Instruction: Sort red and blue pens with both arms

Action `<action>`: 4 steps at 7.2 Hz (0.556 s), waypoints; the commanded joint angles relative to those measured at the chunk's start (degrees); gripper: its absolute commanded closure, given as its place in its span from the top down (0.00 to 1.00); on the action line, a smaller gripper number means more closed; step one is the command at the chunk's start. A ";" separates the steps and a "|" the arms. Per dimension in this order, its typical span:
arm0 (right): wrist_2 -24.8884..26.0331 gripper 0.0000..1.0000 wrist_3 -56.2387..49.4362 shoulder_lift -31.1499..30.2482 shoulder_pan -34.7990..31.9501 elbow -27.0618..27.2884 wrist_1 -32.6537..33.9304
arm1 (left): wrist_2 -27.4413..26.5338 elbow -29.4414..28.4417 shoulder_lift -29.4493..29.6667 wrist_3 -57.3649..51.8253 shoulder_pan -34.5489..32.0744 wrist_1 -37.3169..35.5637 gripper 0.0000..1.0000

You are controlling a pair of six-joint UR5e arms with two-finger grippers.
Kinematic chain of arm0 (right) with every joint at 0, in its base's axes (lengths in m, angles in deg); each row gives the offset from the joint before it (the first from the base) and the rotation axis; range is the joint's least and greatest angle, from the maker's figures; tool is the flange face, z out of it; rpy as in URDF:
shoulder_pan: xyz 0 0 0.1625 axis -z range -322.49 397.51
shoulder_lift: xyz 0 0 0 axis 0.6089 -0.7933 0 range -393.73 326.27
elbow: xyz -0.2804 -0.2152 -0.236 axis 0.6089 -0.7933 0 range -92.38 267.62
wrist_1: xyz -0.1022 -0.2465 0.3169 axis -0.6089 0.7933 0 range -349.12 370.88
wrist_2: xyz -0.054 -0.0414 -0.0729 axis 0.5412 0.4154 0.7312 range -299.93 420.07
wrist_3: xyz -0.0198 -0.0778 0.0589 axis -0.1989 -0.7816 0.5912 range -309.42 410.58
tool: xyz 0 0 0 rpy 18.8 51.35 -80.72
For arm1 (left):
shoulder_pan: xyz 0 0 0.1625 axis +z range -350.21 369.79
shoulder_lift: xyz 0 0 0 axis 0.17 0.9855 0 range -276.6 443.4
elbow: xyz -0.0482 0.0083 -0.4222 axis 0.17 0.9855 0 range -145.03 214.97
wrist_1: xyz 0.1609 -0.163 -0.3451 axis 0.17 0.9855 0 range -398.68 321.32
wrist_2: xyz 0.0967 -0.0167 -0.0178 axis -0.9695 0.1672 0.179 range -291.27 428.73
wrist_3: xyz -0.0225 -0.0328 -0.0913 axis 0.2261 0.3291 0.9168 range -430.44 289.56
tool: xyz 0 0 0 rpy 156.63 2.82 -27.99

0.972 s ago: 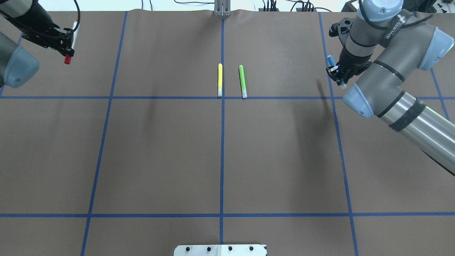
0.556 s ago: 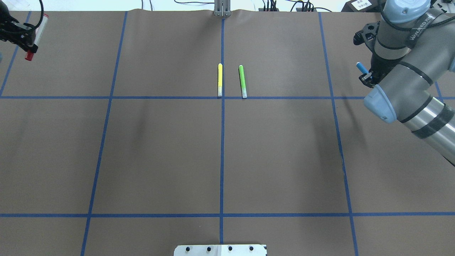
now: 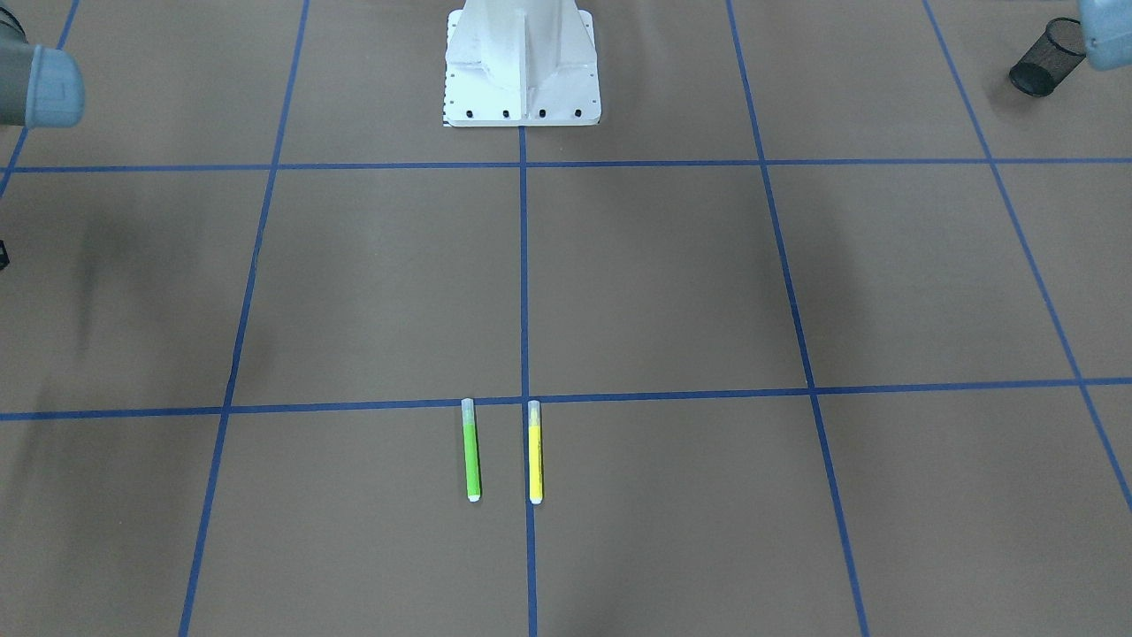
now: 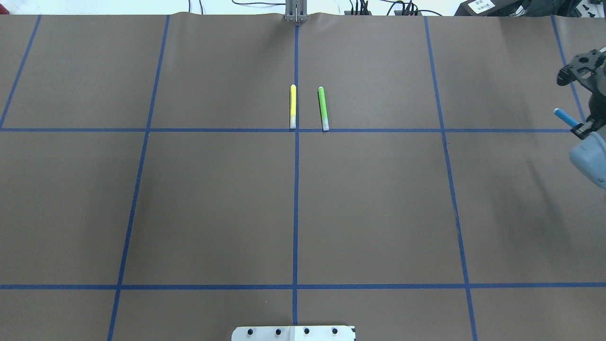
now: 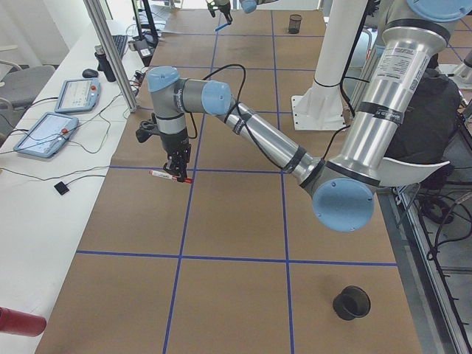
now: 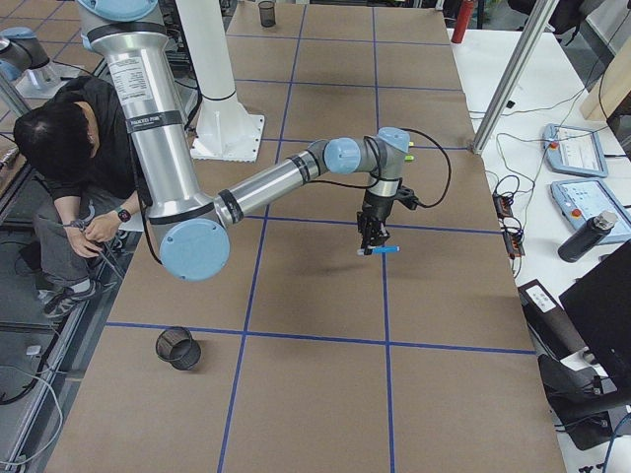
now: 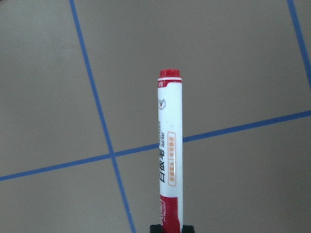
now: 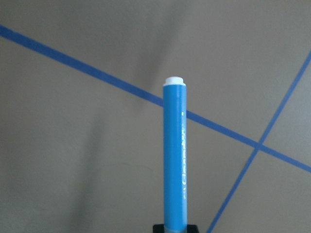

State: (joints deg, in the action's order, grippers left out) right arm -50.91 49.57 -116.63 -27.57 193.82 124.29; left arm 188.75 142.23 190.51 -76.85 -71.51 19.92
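The red pen, white-barrelled with red cap and red end, sticks out of my left gripper, which is shut on its capped end. In the exterior left view that red pen hangs level well above the table near a tape crossing, under the left gripper. The blue pen is clamped in my shut right gripper. Overhead, the blue pen and right gripper sit at the far right edge. The left arm is outside the overhead view.
A yellow marker and a green marker lie side by side mid-table at the centre tape line. Black mesh cups stand near the table's ends. A person crouches behind the robot base.
Both arms have swung outward with their pens. The left gripper and red pen left the overhead view on the left; the right gripper and blue pen moved to its right edge.
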 commanded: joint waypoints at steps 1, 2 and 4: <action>-1.96 0.00 -8.16 -8.21 -5.39 2.09 2.06 | -0.75 0.76 -6.62 -6.05 -2.72 -1.38 0.00; -1.96 0.00 -14.05 -8.59 -9.68 2.00 8.52 | -0.66 2.32 -10.39 -8.85 -3.86 -1.20 0.00; -2.05 0.00 -22.50 -9.55 -16.99 2.18 22.06 | -0.49 6.02 -16.21 -9.84 -4.57 -1.38 0.00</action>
State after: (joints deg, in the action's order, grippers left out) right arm -52.89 32.30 -125.34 -40.40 195.93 138.61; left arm 188.16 146.74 177.60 -85.95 -75.46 18.59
